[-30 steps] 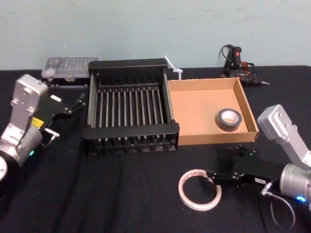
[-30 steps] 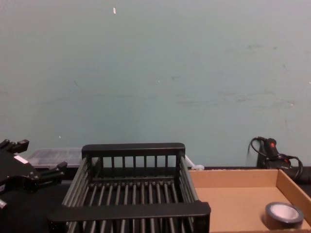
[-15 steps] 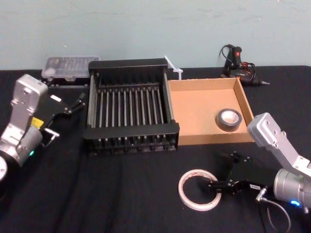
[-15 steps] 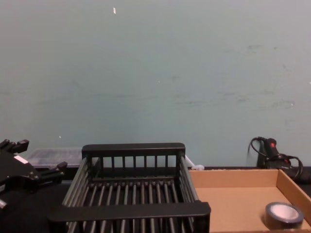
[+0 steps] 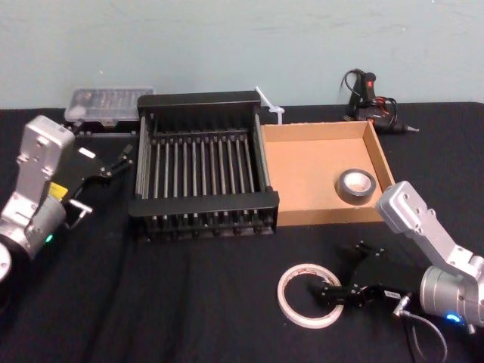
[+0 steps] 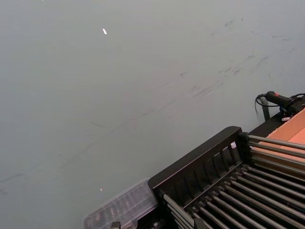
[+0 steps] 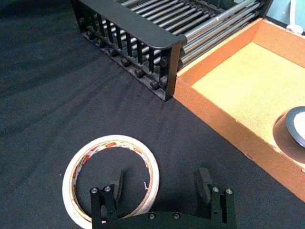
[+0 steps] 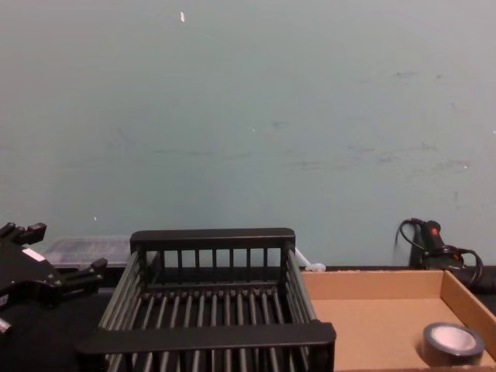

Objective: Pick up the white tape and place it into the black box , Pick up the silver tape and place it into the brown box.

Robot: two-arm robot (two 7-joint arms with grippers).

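Note:
The white tape lies flat on the black cloth near the front. My right gripper is low over it and open, with one finger inside the ring and the other outside, toward the brown box. The silver tape rests on that box's floor by its right wall. The black box stands left of it. My left gripper hangs open left of the crate, holding nothing.
A clear plastic case sits behind the crate at the back left. A glue gun with cable lies at the back right, and a white zip tie lies behind the boxes. Black cloth covers the table.
My right arm has swung in and turned, bringing its gripper down across the white tape's right rim. The tape, the boxes and the left arm have not moved.

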